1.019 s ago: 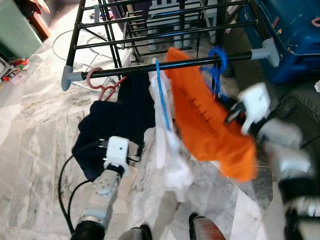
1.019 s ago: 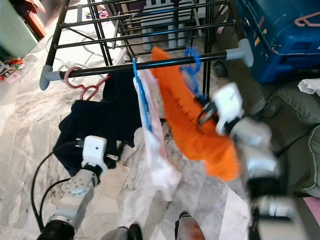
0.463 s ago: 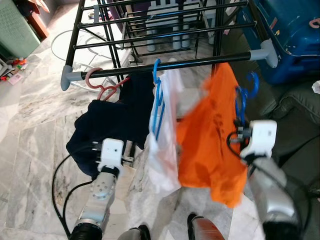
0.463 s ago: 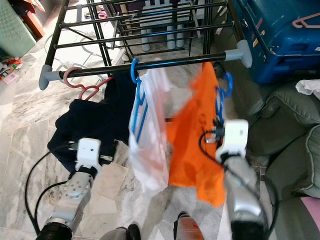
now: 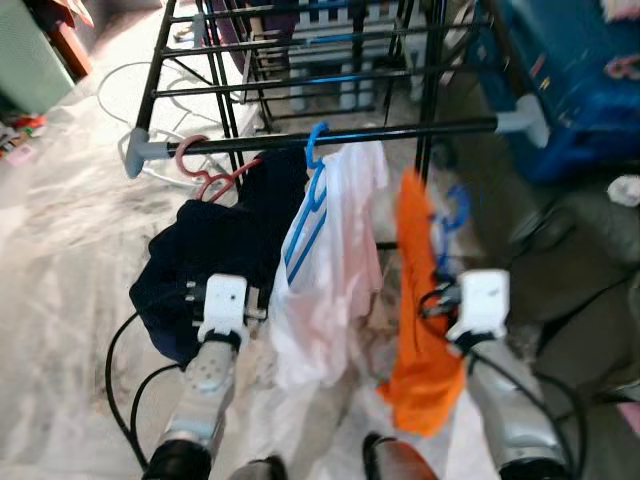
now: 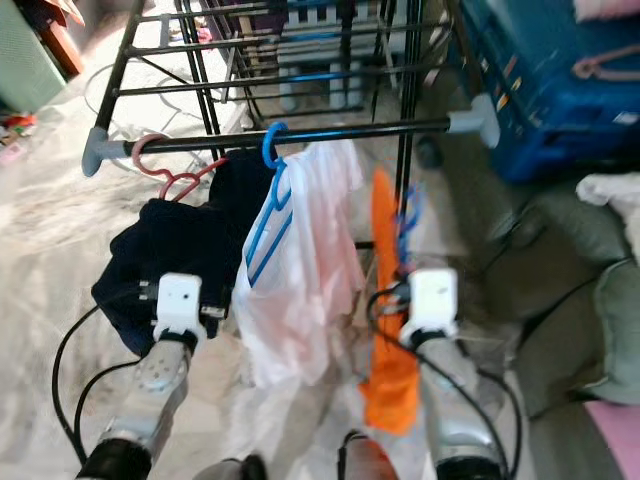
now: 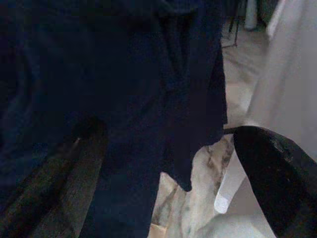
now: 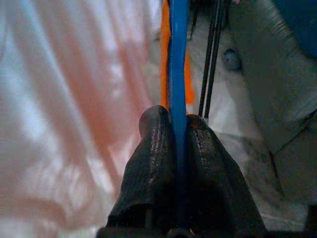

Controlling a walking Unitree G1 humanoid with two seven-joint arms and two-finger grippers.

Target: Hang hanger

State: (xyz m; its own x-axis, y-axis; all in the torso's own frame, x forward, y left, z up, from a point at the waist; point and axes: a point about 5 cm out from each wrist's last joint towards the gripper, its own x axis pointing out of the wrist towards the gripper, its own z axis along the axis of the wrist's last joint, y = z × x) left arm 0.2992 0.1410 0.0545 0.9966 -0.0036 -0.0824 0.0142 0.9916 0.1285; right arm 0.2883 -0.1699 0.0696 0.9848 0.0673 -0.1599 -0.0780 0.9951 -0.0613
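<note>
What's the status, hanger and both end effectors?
Right end effector shut on blue hanger with orange garment, hook off the rail. Left end effector open, idle by dark garment. White garment hangs alongside.

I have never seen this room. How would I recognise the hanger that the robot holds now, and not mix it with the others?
Find the black drying rack with its front rail. Two hangers hook on that rail: a pink one with a navy garment and a blue one with a white shirt. The held blue hanger hangs below the rail, unhooked, carries an orange garment, and is pinched by the right gripper.
</note>
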